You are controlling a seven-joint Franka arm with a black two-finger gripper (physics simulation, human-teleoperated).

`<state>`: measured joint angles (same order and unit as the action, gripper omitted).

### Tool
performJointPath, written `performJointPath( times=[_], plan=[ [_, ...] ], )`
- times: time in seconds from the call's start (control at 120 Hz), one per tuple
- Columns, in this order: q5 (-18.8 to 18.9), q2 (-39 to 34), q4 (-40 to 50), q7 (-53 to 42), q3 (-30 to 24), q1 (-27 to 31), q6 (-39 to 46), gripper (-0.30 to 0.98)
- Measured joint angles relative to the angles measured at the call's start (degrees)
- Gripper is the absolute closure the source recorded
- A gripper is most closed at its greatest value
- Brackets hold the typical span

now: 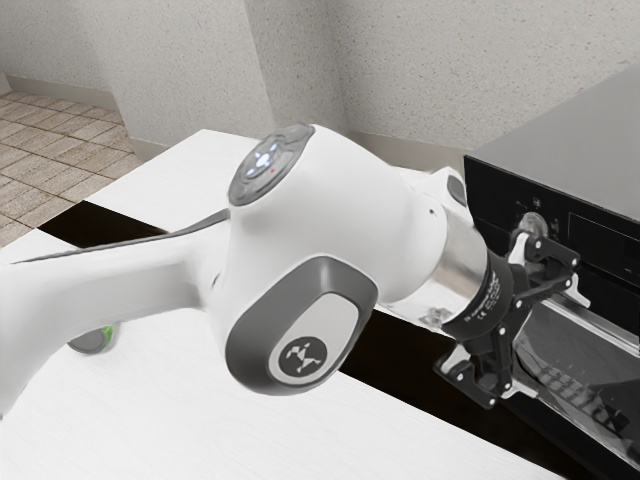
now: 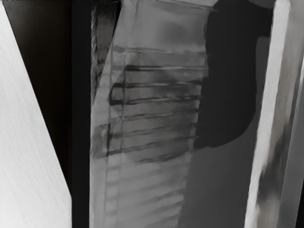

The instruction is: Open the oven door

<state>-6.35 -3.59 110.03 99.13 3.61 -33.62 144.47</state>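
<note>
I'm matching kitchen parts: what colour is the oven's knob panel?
The oven's knob panel is black, clearest in the exterior view.

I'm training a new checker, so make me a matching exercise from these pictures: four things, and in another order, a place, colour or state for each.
Things:
1. Pincer
2. Oven door window
3. Tabletop
4. Round knob

Descriptions:
A. White
B. Set on a black panel
C. Open
D. Rack bars seen through it

Right pairs: 1-C, 2-D, 3-A, 4-B
</note>
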Motion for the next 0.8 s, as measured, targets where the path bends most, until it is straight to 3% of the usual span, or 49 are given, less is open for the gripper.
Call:
performJointPath(
  times=[0.117,0.183,0.317,0.383,0.433,0.483,0.558,0.608,0.667,0.8],
  plan=[
    [-0.2,-2.8,3.7,0.7,-0.5,1.2,0.0,0.00],
    [-0.2,-7.2,8.5,1.1,-3.3,5.0,0.0,0.00],
    [-0.7,-23.3,21.8,1.9,-17.5,20.3,0.4,0.01],
    [-3.1,-33.1,26.4,2.1,-27.3,30.3,0.4,0.01],
    [-4.8,-36.8,27.6,1.7,-30.9,34.2,-0.2,0.01],
    [-5.1,-35.0,21.0,-1.6,-28.1,38.5,-4.5,0.01],
    [-0.1,-24.5,-1.7,-8.7,-23.9,47.8,-18.5,0.01],
    [1.8,-19.3,-10.9,-12.1,-19.8,51.0,-27.9,0.00],
    [2.7,-16.9,-14.2,-15.0,-16.9,52.2,-36.5,0.00],
    [3.9,-16.9,-10.7,-20.5,-15.7,51.1,-48.6,0.00]
  ],
)
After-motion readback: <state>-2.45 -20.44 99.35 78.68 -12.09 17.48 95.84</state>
